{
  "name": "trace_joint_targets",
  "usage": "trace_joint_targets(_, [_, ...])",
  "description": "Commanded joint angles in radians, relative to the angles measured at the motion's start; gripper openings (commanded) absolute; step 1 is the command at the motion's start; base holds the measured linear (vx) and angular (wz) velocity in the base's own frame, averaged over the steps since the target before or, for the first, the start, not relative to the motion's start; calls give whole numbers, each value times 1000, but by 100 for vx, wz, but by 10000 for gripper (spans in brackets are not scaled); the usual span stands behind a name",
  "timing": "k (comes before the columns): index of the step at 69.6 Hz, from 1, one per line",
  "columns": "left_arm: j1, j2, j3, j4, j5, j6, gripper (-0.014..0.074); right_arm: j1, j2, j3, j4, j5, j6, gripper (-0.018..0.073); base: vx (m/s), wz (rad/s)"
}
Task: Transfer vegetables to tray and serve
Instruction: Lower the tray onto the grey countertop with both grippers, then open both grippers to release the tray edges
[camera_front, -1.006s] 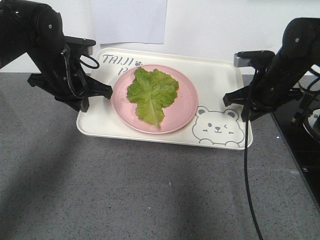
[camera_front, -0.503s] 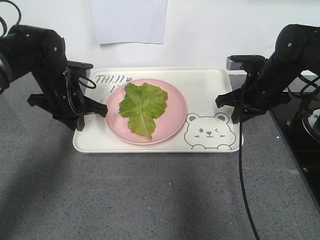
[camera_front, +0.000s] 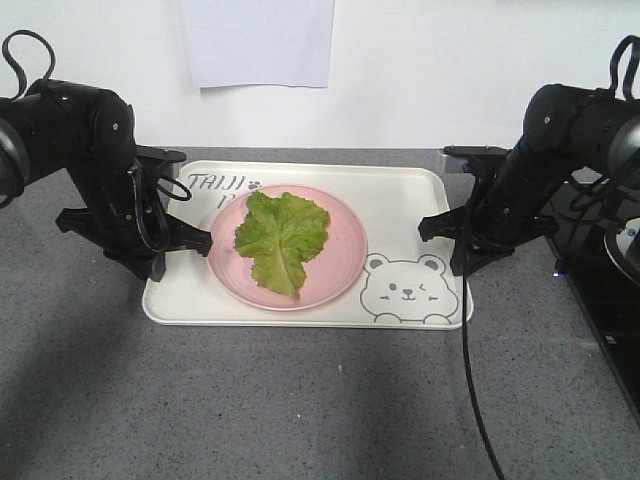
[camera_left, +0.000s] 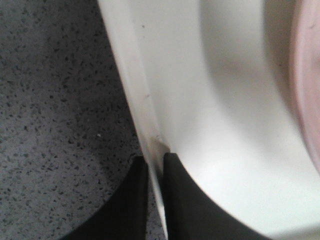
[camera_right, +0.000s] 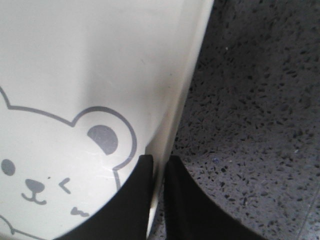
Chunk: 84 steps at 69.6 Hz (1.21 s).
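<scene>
- Nearest you: the speckled dark grey stone table (camera_front: 300, 400), which carries everything listed here.
- On it, the large cream-white rectangular plastic tray (camera_front: 400, 200), rounded corners, low rim. You can read grey "TAIJI" lettering at its far left corner and see a winking bear drawing (camera_front: 405, 290) at its near right corner.
- On the tray, left of centre: a round pink plate (camera_front: 345, 250).
- On the plate: the bright green crinkly lettuce leaf (camera_front: 280, 238) with a pale central rib, lying flat within the plate's rim.
- Your left hand (camera_left: 155, 172), black: its two fingers are closed tight on the tray's left rim, one finger outside over the table, one inside the tray.
- Your right hand (camera_right: 159, 167), black: likewise pinched on the tray's right rim, beside the bear's ear.
- Farthest: a white wall (camera_front: 450, 70) with a sheet of white paper (camera_front: 258, 42) hanging above the tray.
</scene>
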Motion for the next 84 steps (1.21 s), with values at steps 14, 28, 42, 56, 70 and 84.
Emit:
trace_joint_targets(14, [-6, -53, -24, 29, -55, 50, -6, 6, -55, -31, 35, -10, -38, -4, 0, 0])
trace_joint_targets(28, [-6, -17, -24, 29, -19, 50, -6, 6, -55, -31, 37, -2, -37, -4, 0, 0])
trace_joint_targets(42, [-6, -2, -24, 29, -16, 50, -6, 6, -55, -31, 37, 0, -37, -4, 0, 0])
trace_joint_targets(56, [-6, -1, -24, 29, -22, 50, -6, 6, -55, -31, 31, 1, -38, -3, 0, 0])
trace_joint_targets(70, [-6, 3, -24, 29, -13, 49, -6, 6, -55, -31, 28, 1, -46, 13, 0, 0])
trace_joint_targets(84, [-6, 3, -24, 29, -11, 49, -3, 6, -55, -31, 28, -2, -53, 99, 0, 0])
